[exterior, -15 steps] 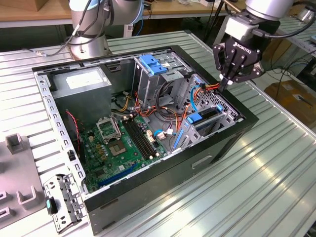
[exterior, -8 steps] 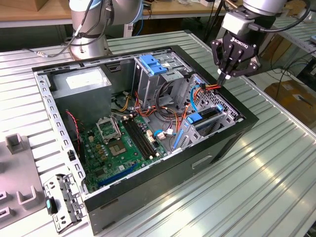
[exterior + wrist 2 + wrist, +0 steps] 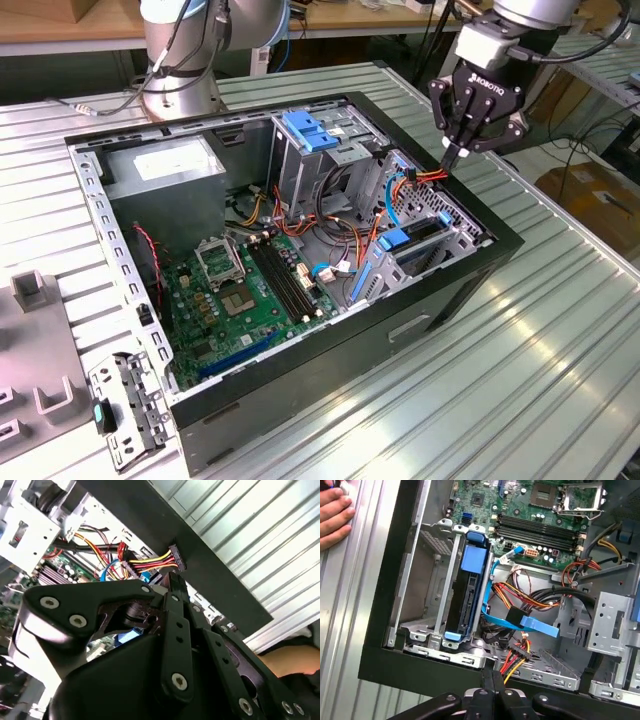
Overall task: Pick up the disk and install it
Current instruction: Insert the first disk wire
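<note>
The disk (image 3: 470, 597), a dark body in a bright blue carrier frame, sits slotted on edge in the low metal drive cage (image 3: 432, 580) at the case's front corner. In the exterior view the disk (image 3: 418, 240) lies below and to the left of my gripper (image 3: 455, 155). The gripper (image 3: 493, 677) hovers over the case's rim with its fingers shut together. Its fingertips (image 3: 173, 582) are right beside the black connector (image 3: 176, 560) of a yellow-and-red power cable. I cannot tell whether they pinch it.
The open black computer case (image 3: 430, 310) lies on a slatted metal table (image 3: 540, 340). Inside are the green motherboard (image 3: 250, 290), a tall cage with a light-blue latch (image 3: 312, 130) and loose orange and blue cables (image 3: 530, 622). A person's hand (image 3: 332, 515) rests on the table beside the case.
</note>
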`<state>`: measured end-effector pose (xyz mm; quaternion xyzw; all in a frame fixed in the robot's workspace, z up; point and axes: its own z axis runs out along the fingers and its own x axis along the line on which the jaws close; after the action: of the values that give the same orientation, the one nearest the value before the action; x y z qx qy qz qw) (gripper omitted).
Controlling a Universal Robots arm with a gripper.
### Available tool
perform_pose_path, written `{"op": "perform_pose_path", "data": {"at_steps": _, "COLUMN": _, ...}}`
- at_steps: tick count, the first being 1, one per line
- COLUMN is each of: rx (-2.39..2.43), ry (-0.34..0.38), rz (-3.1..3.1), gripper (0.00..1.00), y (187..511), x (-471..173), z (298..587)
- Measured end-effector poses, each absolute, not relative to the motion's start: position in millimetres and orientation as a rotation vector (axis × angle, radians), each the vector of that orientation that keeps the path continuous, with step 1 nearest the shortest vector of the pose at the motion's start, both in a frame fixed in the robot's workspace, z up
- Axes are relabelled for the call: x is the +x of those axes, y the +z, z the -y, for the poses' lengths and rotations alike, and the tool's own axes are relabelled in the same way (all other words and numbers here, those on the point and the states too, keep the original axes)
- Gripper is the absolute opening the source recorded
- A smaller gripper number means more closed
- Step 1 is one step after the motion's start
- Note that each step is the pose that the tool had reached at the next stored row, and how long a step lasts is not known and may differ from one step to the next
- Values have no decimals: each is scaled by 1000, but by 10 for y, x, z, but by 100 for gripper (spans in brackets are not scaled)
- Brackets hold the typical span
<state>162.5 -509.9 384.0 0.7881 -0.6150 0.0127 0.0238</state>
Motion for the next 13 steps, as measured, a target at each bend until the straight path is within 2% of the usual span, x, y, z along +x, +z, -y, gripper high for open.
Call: {"op": "perform_pose_path", "data": {"at_steps": 13, "rx": 2704, "ry": 50, "rz": 1512, "gripper": 11, "y": 3824, "x": 1635, "z": 5099}}
